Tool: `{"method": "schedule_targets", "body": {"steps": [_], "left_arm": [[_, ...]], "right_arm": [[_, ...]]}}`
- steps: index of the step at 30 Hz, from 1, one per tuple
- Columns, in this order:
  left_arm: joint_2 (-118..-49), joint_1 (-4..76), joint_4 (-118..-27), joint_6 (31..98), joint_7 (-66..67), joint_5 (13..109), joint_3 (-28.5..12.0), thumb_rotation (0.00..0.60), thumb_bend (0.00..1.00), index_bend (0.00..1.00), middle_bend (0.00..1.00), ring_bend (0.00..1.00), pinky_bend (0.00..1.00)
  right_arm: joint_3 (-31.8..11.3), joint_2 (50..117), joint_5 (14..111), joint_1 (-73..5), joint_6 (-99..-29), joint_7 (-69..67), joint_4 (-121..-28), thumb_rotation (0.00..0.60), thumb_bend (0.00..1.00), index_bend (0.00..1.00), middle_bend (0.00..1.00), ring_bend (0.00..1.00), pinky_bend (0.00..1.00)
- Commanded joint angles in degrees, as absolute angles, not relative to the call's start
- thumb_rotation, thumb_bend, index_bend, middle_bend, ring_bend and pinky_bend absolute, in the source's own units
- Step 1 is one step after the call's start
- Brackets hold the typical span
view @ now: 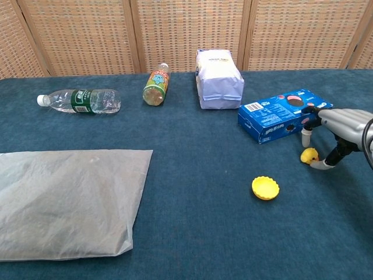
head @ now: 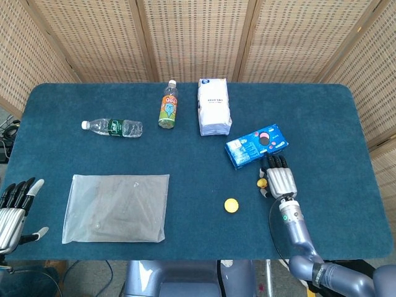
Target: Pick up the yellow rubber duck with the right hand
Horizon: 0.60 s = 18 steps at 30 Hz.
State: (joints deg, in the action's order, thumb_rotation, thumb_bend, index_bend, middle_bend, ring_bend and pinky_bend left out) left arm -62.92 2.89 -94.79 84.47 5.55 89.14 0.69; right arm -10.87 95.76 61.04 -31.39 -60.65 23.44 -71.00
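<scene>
The small yellow rubber duck (head: 262, 183) (view: 307, 155) sits on the blue table cloth, just in front of the blue cookie box. My right hand (head: 279, 179) (view: 337, 124) is just to the right of it, back upward. Its thumb (view: 319, 165) touches the duck's right side and a fingertip (view: 305, 137) is just behind the duck; the fingers stay apart and the duck still rests on the cloth. My left hand (head: 15, 209) lies at the table's near left edge, fingers spread and holding nothing; the chest view does not show it.
The blue cookie box (head: 257, 146) (view: 281, 115) lies close behind the duck. A yellow cap (head: 231, 205) (view: 265, 188) sits to its front left. Farther off are a white bag (head: 214, 106), an orange drink bottle (head: 168, 105), a water bottle (head: 114, 127) and a clear plastic bag (head: 117, 207).
</scene>
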Motion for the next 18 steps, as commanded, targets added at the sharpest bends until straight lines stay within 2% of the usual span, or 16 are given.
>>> {"method": "schedule_targets", "body": {"steps": [1,8,13,18], "left_arm": [[-62.98,2.93,-94.79,84.4,5.71,89.07,0.72,0.6,0.02,0.0,0.0,0.0,0.0],[-63.15,3.06,-94.77,84.15,6.01,88.75,0.73,0.6,0.02,0.0,0.0,0.0,0.0],[-63.12,3.13,-94.82,84.07,5.99,88.59,0.73,0.6,0.02,0.0,0.0,0.0,0.0],[-62.92,3.03,-94.89,84.4,5.54,88.96,0.93,0.6,0.02,0.0,0.0,0.0,0.0]], "right_arm": [[-10.71,96.53,60.97,-31.54,-60.23,23.34,-69.65,0.6,0.21,0.47,0.0,0.0,0.0],[-10.7,97.24,60.89,-31.53,-59.41,22.17,-67.82,0.6,0.24,0.57,0.0,0.0,0.0],[-10.49,96.39,62.8,-30.99,-61.0,20.92,-68.7,0.6,0.26,0.58,0.0,0.0,0.0],[-9.59,91.26,68.83,-29.35,-67.0,20.48,-76.24,0.6,0.26,0.58,0.0,0.0,0.0]]}}
